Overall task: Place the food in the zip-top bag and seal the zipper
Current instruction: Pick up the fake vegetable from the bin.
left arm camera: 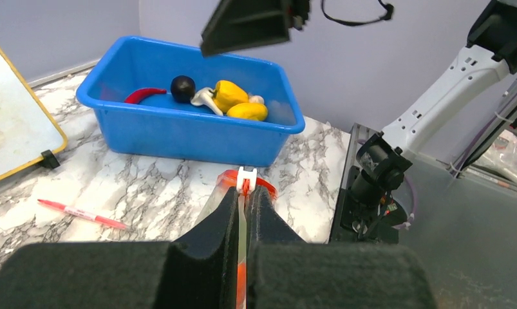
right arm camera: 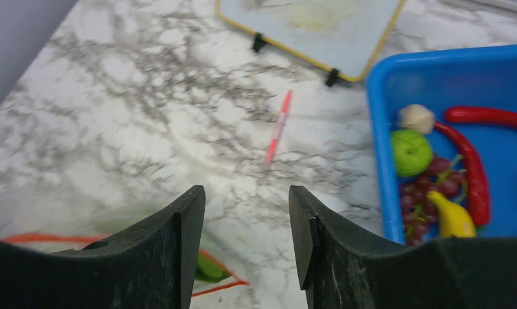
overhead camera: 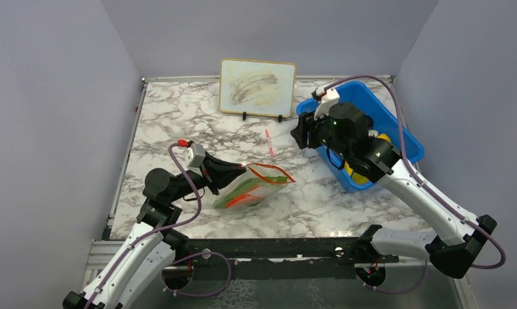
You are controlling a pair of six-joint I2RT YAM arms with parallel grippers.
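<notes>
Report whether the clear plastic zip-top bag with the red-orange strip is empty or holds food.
Holds food: a green piece and an orange piece show through the clear plastic bag in the top view.

I have bare table (overhead camera: 310, 193) to pass between the zip-top bag (overhead camera: 252, 187) and the blue bin (overhead camera: 375, 96), with the pen (overhead camera: 269, 143) lying there and the whiteboard (overhead camera: 257, 87) standing behind.

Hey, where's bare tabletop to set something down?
Widest bare marble: far left, between the whiteboard, the table's left edge and the left gripper. Another strip runs along the near edge, between the zip-top bag and the blue bin. Crowded: the bin, full of food under the right arm, and around the pen.
</notes>
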